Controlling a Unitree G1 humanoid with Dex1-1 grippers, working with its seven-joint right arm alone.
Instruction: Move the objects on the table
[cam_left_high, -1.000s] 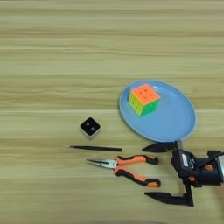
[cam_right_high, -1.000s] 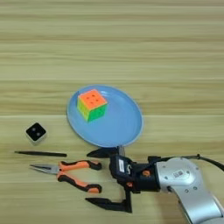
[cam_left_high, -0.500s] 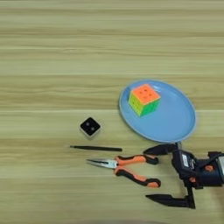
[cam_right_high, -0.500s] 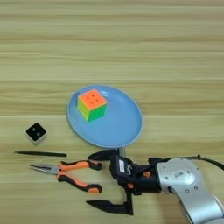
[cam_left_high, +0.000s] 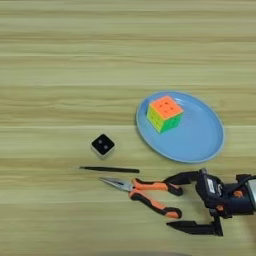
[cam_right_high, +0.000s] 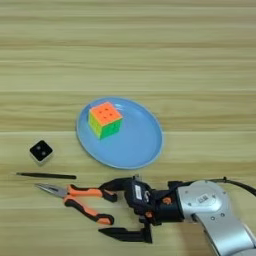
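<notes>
one cube (cam_left_high: 164, 113), one plate (cam_left_high: 200, 145), one pliers (cam_left_high: 145, 194), one rod (cam_left_high: 109, 169), one die (cam_left_high: 103, 145)

Matt grained wood table (cam_left_high: 60, 60); glossy smooth blue plate (cam_left_high: 200, 142).

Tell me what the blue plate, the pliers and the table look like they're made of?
The blue plate looks like smooth plastic or glazed ceramic, going by its even colour and faint sheen; which one is unclear. The pliers have bare grey metal jaws and orange-and-black handles that look rubbery. The table looks like light wood or wood laminate, with long straight grain bands.
</notes>
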